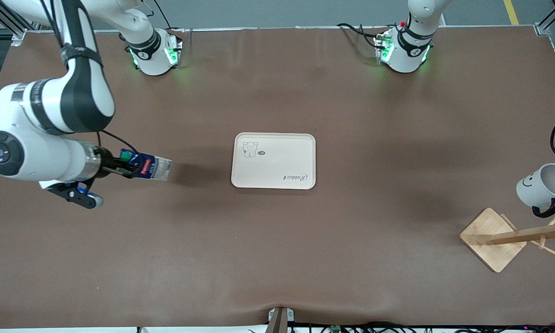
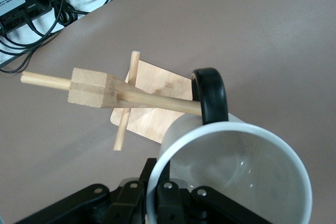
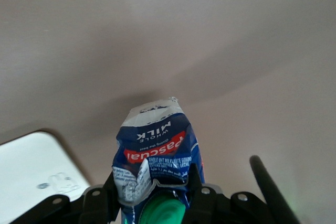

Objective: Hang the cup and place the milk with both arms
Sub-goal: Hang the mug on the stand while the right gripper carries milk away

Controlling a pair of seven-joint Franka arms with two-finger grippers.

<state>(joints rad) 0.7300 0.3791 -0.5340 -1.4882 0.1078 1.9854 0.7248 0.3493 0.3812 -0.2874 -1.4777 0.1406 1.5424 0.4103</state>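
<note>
The wooden rack (image 1: 499, 238) sits near the tabletop corner at the left arm's end, close to the front-camera edge: flat square base, a post, thin pegs sticking out.

The cup (image 1: 539, 185) is right over it, up in the air. It's a white mug with a black smiley on its side and a black loop handle. It's tipped so the handle hangs low, and in the left wrist view one peg (image 2: 157, 100) runs up to the handle; can't tell if it's through the loop. The left end effector (image 2: 157, 195) is clamped shut on the cup's rim.

The milk (image 1: 150, 166) is a dark blue carton with a green cap, red label and pale bottom, looking a bit crumpled. The right end effector (image 3: 152, 195) has closed on its cap end, holding it tilted over the tabletop toward the right arm's end, beside the tray (image 1: 274, 160). The tray is cream-coloured and lies mid-tabletop.
</note>
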